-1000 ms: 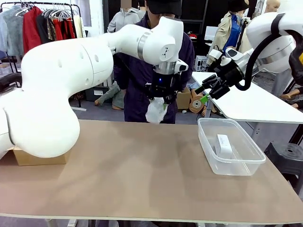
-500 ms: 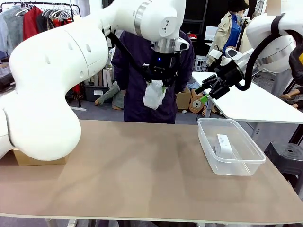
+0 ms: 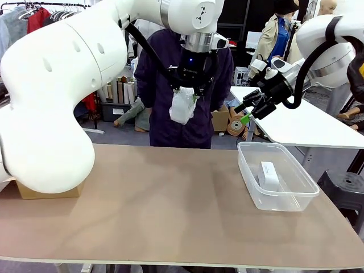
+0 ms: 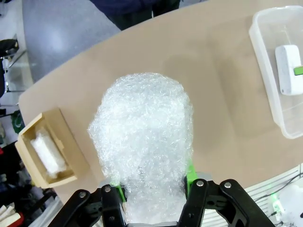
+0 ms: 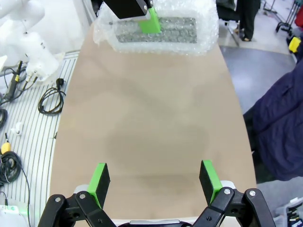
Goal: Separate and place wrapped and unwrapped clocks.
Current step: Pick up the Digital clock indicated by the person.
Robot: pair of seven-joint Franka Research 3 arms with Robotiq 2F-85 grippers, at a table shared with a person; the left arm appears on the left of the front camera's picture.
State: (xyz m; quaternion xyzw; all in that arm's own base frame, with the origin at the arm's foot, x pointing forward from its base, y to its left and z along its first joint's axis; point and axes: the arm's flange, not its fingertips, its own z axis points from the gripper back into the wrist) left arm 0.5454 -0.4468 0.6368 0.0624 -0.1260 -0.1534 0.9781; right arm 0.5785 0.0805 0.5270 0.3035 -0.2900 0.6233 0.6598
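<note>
Left gripper (image 3: 183, 94) is clamped on a wrapped clock (image 3: 181, 106), holding it high above the table's (image 3: 148, 199) far edge, in front of the person (image 3: 187, 122). The bundle hangs below the green pads (image 4: 190, 173), which pinch only its top end. Right gripper (image 3: 248, 112), jaws wide apart and empty, hovers above the tub (image 3: 277, 199) at the table's right end, where the bare clock (image 3: 269, 175) lies. Another wrapped clock (image 4: 47, 150) sits in the cardboard box (image 4: 33, 142) at the table's left end. Risks: crinkly wrap may slip or tear from the shallow pinch during the swing; bundle may clip the box rim on release.
</note>
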